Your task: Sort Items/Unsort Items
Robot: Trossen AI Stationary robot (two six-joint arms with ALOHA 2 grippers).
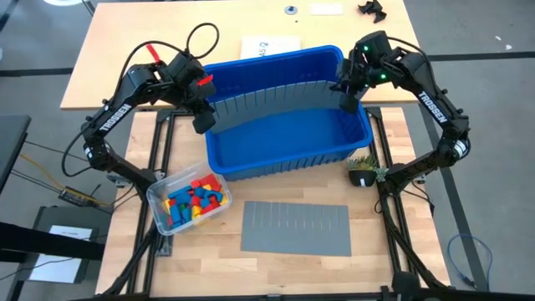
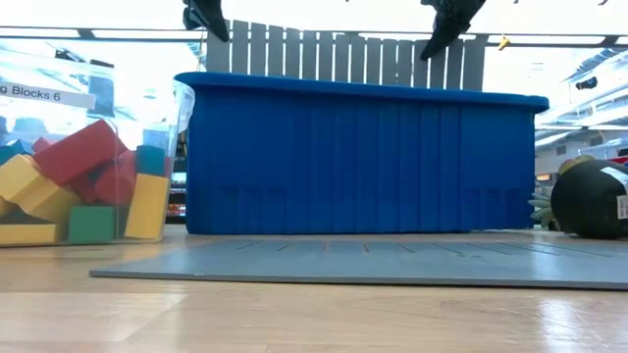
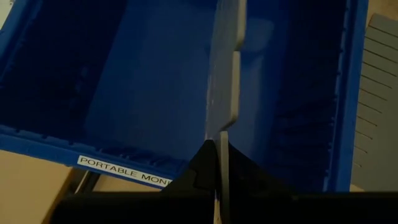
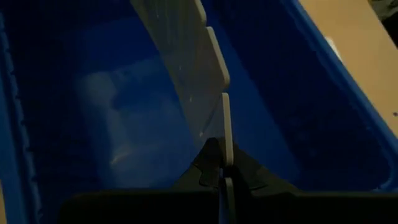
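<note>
Pinching opposite ends of a grey divider [image 1: 276, 99], the left gripper [image 1: 201, 124] and right gripper [image 1: 349, 102] held it upright on edge along the blue bin [image 1: 288, 163]. Blocks [image 1: 194, 201] lay in a clear tub [image 1: 159, 209] beside the bin, near a second divider [image 1: 296, 228] flat on the table [image 1: 209, 276].

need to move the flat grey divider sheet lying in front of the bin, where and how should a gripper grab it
The flat divider sheet lies flush on the table, leaving no face to pinch. Probably approach low from the front and pinch its bare long edge, away from the blue bin.
</note>
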